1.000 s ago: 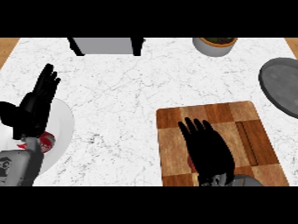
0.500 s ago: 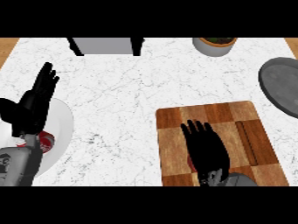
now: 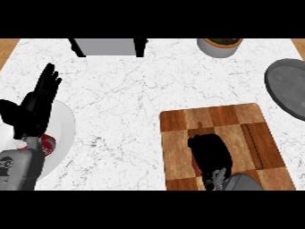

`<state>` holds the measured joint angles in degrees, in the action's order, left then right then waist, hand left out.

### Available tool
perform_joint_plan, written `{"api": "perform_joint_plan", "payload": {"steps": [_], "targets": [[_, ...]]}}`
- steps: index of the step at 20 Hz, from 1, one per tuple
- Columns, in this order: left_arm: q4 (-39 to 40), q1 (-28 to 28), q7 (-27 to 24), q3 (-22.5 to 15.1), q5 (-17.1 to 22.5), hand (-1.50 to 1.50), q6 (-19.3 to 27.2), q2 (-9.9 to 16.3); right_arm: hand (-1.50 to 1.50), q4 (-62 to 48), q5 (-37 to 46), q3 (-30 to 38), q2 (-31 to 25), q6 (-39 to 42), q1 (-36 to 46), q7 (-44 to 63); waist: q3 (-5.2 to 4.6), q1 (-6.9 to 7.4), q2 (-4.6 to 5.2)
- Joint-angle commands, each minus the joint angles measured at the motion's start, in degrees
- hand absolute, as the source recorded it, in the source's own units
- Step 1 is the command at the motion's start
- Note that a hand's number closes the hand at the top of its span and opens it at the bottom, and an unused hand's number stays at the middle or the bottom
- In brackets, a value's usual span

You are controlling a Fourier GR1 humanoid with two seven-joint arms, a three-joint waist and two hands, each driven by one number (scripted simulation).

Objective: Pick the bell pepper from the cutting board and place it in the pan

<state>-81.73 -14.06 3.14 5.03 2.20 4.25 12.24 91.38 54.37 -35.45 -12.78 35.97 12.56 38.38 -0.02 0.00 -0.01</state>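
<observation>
A: Where is the bell pepper found?

B: It is hidden under the right hand (image 3: 211, 152), whose fingers are curled down on the cutting board (image 3: 224, 118); its axis cannot be told.

A: And around it?

B: The left hand (image 3: 32, 107) is held open over a white plate (image 3: 65, 123). Farther right, the pan (image 3: 300, 91) is seen on the desk (image 3: 128, 85), well apart.

Left hand (image 3: 32, 109) sits at the left of the frame, open, fingers straight and pointing up, grey forearm below it. Right hand (image 3: 211, 152) is low center-right, fingers curled down, none poking up.
</observation>
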Motion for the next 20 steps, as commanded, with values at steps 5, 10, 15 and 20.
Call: {"api": "perform_joint_plan", "payload": {"steps": [5,10,15,20], "targets": [[-7.9,3.8,3.4,-2.2,-2.1,0.00,1.2,-2.0,1.50,-4.7,4.7,-1.7,0.7,-3.6,-0.9,-8.1,0.03,0.19,-0.02],[-3.1,1.7,0.6,0.8,-0.1,0.00,-1.4,0.4,1.50,-10.3,0.3,12.5,8.8,-5.2,4.7,0.1,0.00,0.52,0.30],[-2.9,-0.6,2.3,-0.1,0.1,0.00,-1.7,-0.2,1.50,-18.7,-6.0,24.5,12.6,-16.0,16.3,11.2,0.06,2.21,0.82],[-4.2,-1.9,4.8,-2.0,-2.2,0.00,1.5,-2.5,1.50,-23.5,4.4,25.0,10.9,-28.4,23.7,12.4,0.06,1.16,0.27]]}}
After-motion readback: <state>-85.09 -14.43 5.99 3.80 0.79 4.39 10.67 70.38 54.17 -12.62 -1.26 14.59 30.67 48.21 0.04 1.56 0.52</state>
